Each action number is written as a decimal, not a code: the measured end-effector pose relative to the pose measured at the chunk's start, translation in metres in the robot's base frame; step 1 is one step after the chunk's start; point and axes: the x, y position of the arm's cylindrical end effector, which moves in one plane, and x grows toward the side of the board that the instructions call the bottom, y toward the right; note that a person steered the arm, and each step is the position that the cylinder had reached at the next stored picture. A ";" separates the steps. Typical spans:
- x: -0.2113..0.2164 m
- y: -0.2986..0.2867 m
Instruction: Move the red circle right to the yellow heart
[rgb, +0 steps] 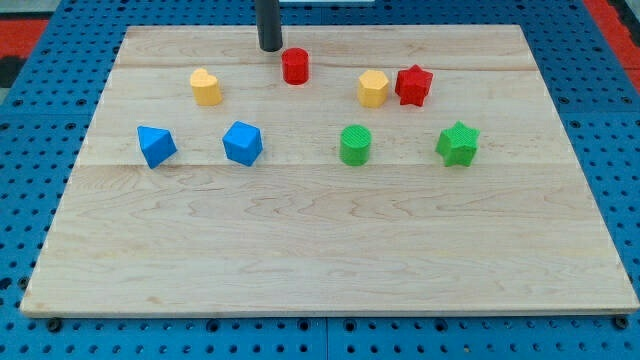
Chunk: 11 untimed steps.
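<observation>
The red circle (295, 66) stands near the view's top, a little left of the middle of the wooden board (320, 250). The yellow heart (206, 87) lies to its lower left, well apart from it. My tip (270, 48) rests on the board just to the upper left of the red circle, with a small gap between them. The rod rises straight out of the view's top.
A yellow hexagon-like block (373, 88) and a red star (413, 85) sit side by side to the right of the red circle. Lower down, from left to right, lie a blue triangle (156, 146), a blue block (243, 143), a green circle (355, 145) and a green star (458, 144).
</observation>
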 end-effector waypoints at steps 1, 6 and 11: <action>0.005 0.032; 0.076 -0.113; 0.129 0.032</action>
